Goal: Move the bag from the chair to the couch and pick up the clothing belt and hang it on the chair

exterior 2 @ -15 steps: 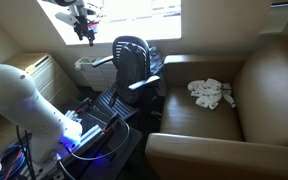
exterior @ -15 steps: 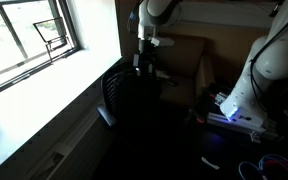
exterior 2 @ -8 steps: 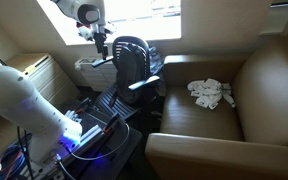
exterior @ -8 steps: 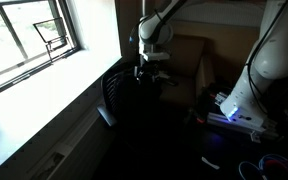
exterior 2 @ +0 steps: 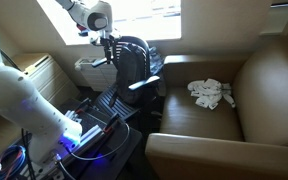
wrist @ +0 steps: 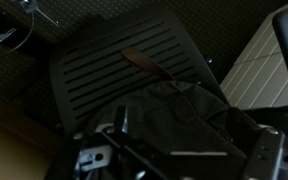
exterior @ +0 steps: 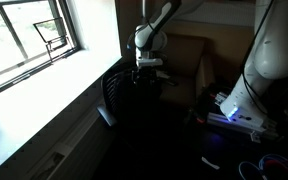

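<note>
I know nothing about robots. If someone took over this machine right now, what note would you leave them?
Pincer: open and empty, hanging just above the chair.
Bag: on the chair, right below the pincer, not gripped.
Couch: a crumpled white cloth lies on its seat; the bag is not there.
Clothing belt: I cannot pick it out for certain in these dim pictures.
Done: nothing yet.
Left: grip the bag and carry it to the couch, then find the belt, pick it up and hang it on the chair.
</note>
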